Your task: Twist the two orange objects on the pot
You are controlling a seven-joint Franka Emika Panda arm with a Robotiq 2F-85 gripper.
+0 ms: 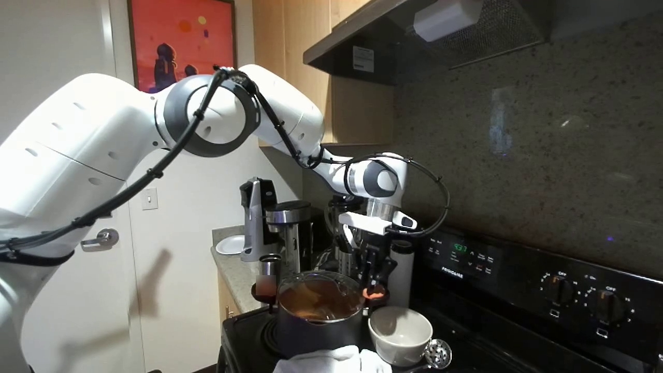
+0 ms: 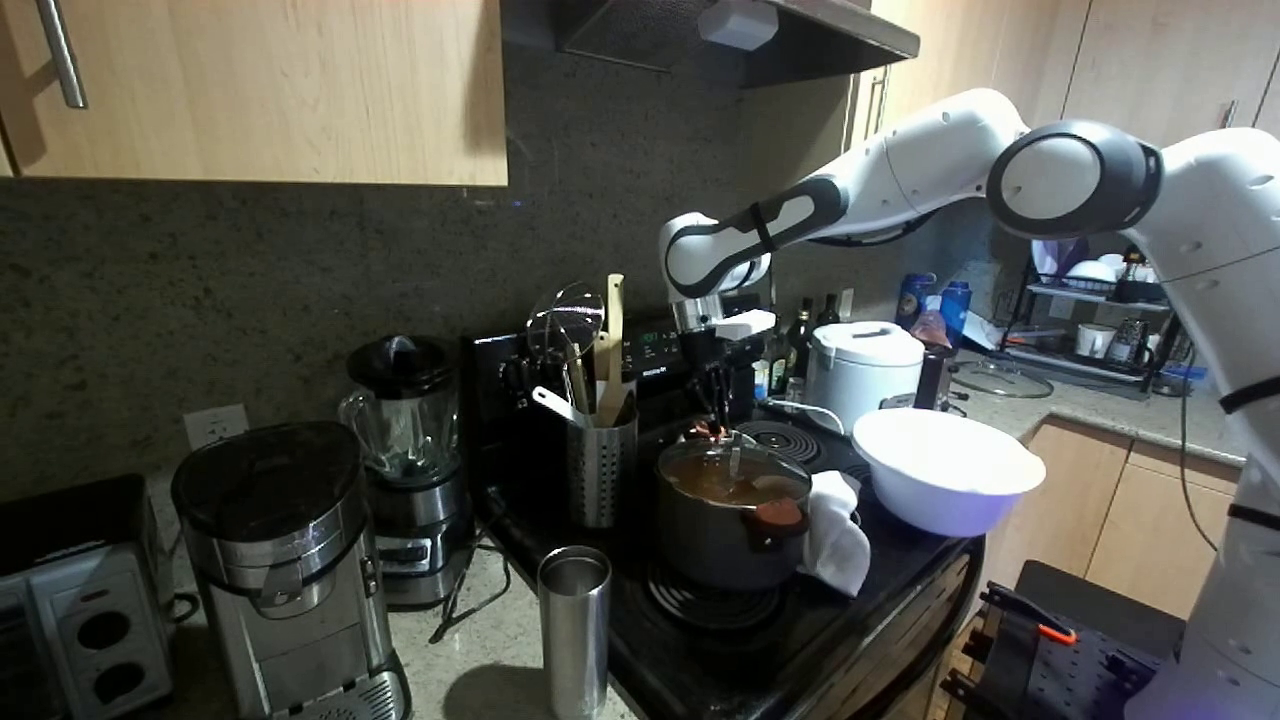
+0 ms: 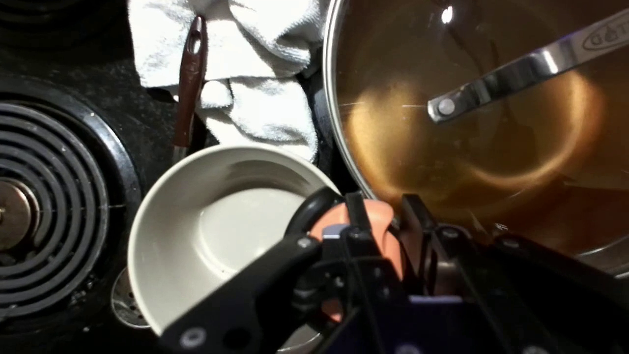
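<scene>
The dark pot (image 1: 318,334) with a glass lid stands on the stove; it also shows in an exterior view (image 2: 730,550) and, by its rim, in the wrist view (image 3: 330,88). One orange object (image 3: 381,216) sits on the pot's back handle, partly covered by my finger. My gripper (image 3: 385,204) is down over it, fingers apart; one finger overlaps the orange part, the other is over the pot side. Contact cannot be told. In an exterior view my gripper (image 2: 716,420) hides part of this handle. The second orange object (image 2: 778,514) is on the opposite handle, outside the wrist view.
A cream bowl (image 1: 399,339) stands close beside the gripped side of the pot, with a slotted spoon (image 1: 438,354) and white towel (image 1: 331,361). A utensil holder (image 2: 603,470), steel cup (image 2: 575,635) and large white bowl (image 2: 950,470) surround the pot. The range hood (image 1: 357,44) hangs above.
</scene>
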